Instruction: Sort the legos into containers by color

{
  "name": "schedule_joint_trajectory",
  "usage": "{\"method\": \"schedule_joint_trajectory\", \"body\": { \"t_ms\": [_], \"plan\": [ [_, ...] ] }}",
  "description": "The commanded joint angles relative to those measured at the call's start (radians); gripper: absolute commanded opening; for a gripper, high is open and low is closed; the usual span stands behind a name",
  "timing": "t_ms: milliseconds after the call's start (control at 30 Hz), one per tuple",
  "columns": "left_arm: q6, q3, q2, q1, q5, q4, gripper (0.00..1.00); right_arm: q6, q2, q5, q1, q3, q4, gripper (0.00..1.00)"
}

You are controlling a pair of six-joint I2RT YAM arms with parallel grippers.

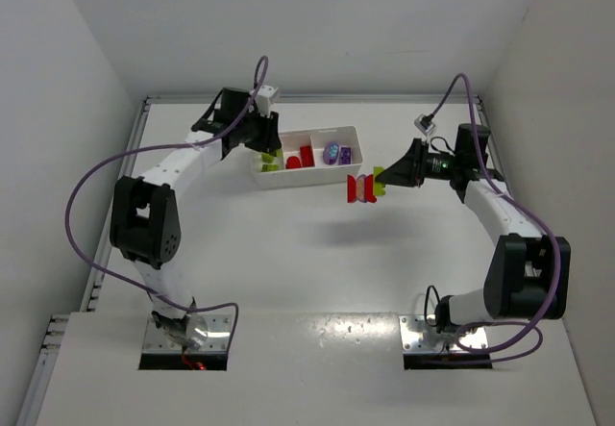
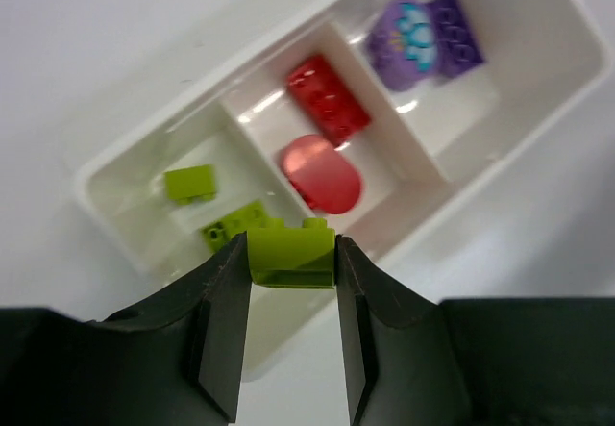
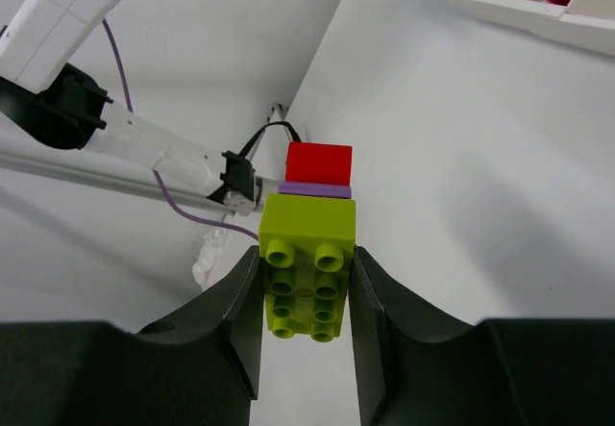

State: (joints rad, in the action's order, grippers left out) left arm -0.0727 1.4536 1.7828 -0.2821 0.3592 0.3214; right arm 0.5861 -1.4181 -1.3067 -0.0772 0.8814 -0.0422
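Observation:
The white tray (image 1: 354,137) lies at the back middle of the table. Its left compartment (image 2: 125,181) holds two yellow-green legos (image 2: 189,183). Two red legos (image 2: 327,99) lie in the middle compartment and purple legos (image 2: 423,32) in the right one. My left gripper (image 2: 291,245) hangs over the tray's left end, shut on a yellow-green lego (image 2: 291,261). To the right of the tray, above the table, my right gripper (image 3: 306,264) is shut on the yellow-green brick (image 3: 307,243) of a stuck stack (image 1: 362,188). A thin purple plate (image 3: 315,189) and a red brick (image 3: 319,163) sit on its far end.
White walls close in the table on the left, back and right. A purple cable (image 1: 86,186) loops beside the left arm and another (image 1: 461,85) arcs over the right wrist. The tray's near wall (image 3: 509,8) shows at the top of the right wrist view.

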Motion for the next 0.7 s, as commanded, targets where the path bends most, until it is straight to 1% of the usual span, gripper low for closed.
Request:
{"method": "schedule_joint_trajectory", "body": {
  "t_ms": [0,33,67,100,167,200,233,300,367,400,467,500,533,567,600,633,667],
  "plan": [
    [-0.041,0.017,0.026,-0.015,-0.259,-0.033,0.08,-0.029,0.013,0.004,-0.006,0.044,0.015,0.00],
    [-0.041,0.017,0.039,-0.015,-0.291,-0.033,0.09,-0.029,0.013,0.004,-0.006,0.044,0.015,0.00],
    [-0.050,0.017,0.040,-0.015,-0.292,-0.033,0.12,-0.029,0.013,0.004,-0.006,0.053,0.015,0.00],
    [-0.050,0.017,0.053,-0.015,-0.292,-0.033,0.24,-0.029,0.004,0.004,-0.006,0.053,0.005,0.00],
    [-0.050,0.027,0.067,-0.015,-0.280,-0.033,0.39,-0.029,0.004,0.014,-0.006,0.053,0.005,0.00],
    [-0.050,0.027,0.067,-0.015,-0.257,-0.033,0.55,-0.029,0.004,0.014,-0.006,0.053,0.005,0.00],
    [-0.050,0.037,0.076,-0.015,-0.214,-0.044,0.66,-0.029,0.004,0.014,0.005,0.062,0.005,0.00],
    [-0.059,0.024,0.063,-0.015,-0.166,-0.060,0.84,-0.029,-0.005,0.014,0.005,0.062,0.005,0.00],
    [-0.076,0.002,0.028,0.009,-0.074,-0.113,0.86,-0.029,-0.016,0.014,0.005,0.071,0.005,0.00],
    [-0.085,-0.024,0.012,0.009,0.014,-0.163,0.86,-0.029,-0.016,0.014,0.014,0.071,0.014,0.00],
    [-0.085,-0.051,-0.014,0.035,0.188,-0.206,0.86,-0.029,-0.025,0.004,0.014,0.071,0.015,0.00],
    [-0.096,-0.052,-0.014,0.049,0.422,-0.229,0.84,-0.029,-0.025,0.004,0.014,0.080,0.015,0.00],
    [-0.105,-0.041,-0.014,0.049,0.545,-0.245,0.82,-0.029,-0.036,0.004,0.014,0.080,0.024,0.00],
    [-0.145,-0.007,0.000,0.040,0.651,-0.245,0.82,-0.029,-0.036,-0.006,0.025,0.080,0.024,0.00],
    [-0.172,0.011,0.027,0.028,0.810,-0.245,0.81,-0.029,-0.036,-0.006,0.025,0.091,0.024,0.00],
    [-0.205,0.039,0.036,-0.001,0.898,-0.231,0.79,-0.029,-0.048,-0.018,0.037,0.100,0.024,0.00],
    [-0.214,0.039,0.036,-0.002,0.899,-0.231,0.79,-0.029,-0.057,-0.019,0.037,0.100,0.024,0.00]
  ]
}}
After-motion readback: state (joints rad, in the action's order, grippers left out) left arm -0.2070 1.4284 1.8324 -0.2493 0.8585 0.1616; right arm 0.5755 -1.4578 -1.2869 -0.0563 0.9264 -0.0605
